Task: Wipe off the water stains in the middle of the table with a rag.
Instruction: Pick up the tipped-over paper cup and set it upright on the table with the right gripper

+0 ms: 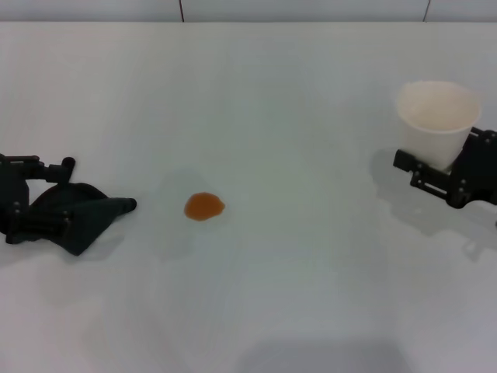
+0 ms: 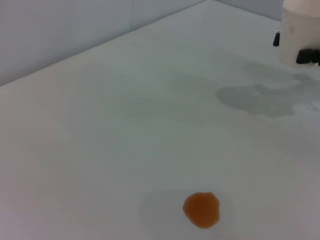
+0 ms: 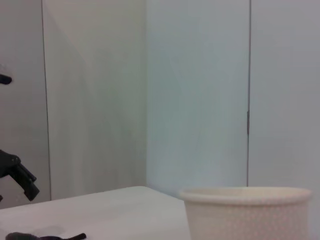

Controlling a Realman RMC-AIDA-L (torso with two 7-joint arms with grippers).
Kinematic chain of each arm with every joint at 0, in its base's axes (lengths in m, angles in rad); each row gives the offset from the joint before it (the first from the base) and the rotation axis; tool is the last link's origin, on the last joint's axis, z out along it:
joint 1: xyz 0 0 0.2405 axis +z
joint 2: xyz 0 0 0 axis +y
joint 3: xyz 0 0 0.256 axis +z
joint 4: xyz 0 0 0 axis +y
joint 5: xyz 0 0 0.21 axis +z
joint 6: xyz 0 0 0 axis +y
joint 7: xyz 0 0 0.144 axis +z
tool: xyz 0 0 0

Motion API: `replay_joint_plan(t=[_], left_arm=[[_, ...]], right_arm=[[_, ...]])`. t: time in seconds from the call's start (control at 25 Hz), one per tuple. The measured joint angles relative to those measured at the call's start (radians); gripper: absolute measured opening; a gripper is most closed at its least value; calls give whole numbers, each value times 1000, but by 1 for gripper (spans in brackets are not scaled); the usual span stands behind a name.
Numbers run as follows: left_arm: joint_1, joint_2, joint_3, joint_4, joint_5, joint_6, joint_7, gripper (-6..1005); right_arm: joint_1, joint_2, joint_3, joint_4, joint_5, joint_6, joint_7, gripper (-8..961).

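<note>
The water stains [image 1: 204, 206] are one small orange-brown blot in the middle of the white table [image 1: 295, 295]; the blot also shows in the left wrist view [image 2: 201, 210]. The black rag [image 1: 81, 214] lies crumpled on the table at the far left, a pointed corner reaching toward the blot. My left gripper [image 1: 66, 200] is open, raised above the rag. At the far right my right gripper [image 1: 443, 155] is shut on a white paper cup [image 1: 437, 116]. The rag [image 3: 45, 236] is just visible in the right wrist view.
The cup's rim [image 3: 245, 197] fills the corner of the right wrist view, and the cup [image 2: 300, 32] shows far off in the left wrist view. A pale wall [image 3: 195, 90] stands behind the table. Bare white tabletop lies between the rag, the blot and the cup.
</note>
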Motion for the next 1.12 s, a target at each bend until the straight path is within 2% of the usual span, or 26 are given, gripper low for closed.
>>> replay_joint_plan(t=[0.4,0.6,0.64,0.76,1.12], left_arm=[[-1,-21,2,0,7,0,35,848],[5,-50,2,-3,28,-7,71,848],[5,-50,2,-3,28,-7,71,848],[12,-73,2,1,58,-12,88,847],[26,-80,2,1,67,-14,95,847]], right_arm=[[14,3,1,95,20,19,-126,613],[37,6,1,166,30,47,-208,613],[41,6,1,174,30,62,-216,613],[48,10,-1,195,30,104,-231,613],[63,13,-6,245,30,199,-269,612]])
